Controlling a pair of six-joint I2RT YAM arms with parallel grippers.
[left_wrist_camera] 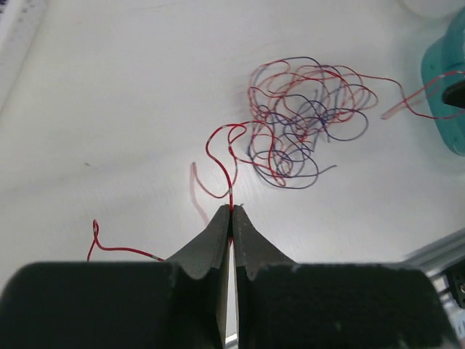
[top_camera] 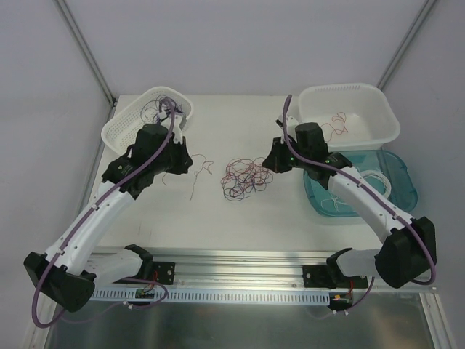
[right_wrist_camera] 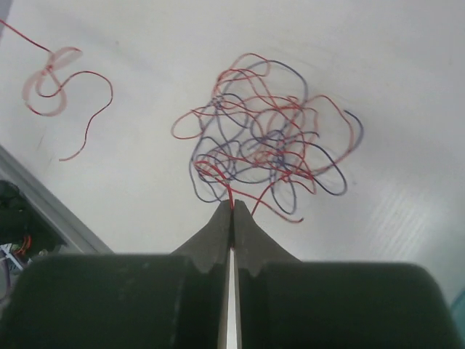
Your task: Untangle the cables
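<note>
Pulling stage of the untangle, judging by the grips: the right arm is pinched onto wire at the knot, the left onto a separate red wire clear of it. The left end effector (left_wrist_camera: 231,212) is fully closed with no gap at the tips. It is clamped on a thin red wire strand (left_wrist_camera: 218,156) that curls off the tips toward the loose tangle of hair-thin red and dark purple wires (left_wrist_camera: 301,120). A red wire tail (left_wrist_camera: 116,249) shows beside the finger, hanging above the white desk (top_camera: 232,233).

The right end effector (right_wrist_camera: 232,209) is also closed tight, nipping a red strand at the near edge of the tangle. The two hold different wires. The tangle sits mid-desk between the two end effectors, flat, with loops crossing many times. The separate curly red wire piece (right_wrist_camera: 54,80) in the left end effector hangs apart from it.

Sorting bins are at the far side:
- The white perforated plastic basket (top_camera: 110,135) on the left has a few dark wires in it.
- The white plastic tub (top_camera: 391,120) on the right has a red one.
- The teal translucent tray (top_camera: 404,185) holds a white loop.

So the task looks partly done, with the main knot left.

The next move probably calls for drawing the right end effector away slowly, or lifting it, so the red strand slides out through the loops. Risk: a hard pull may cinch the knot or drag the whole clump along. Once the strand is free, it would likely go to the bin holding matching wires.
</note>
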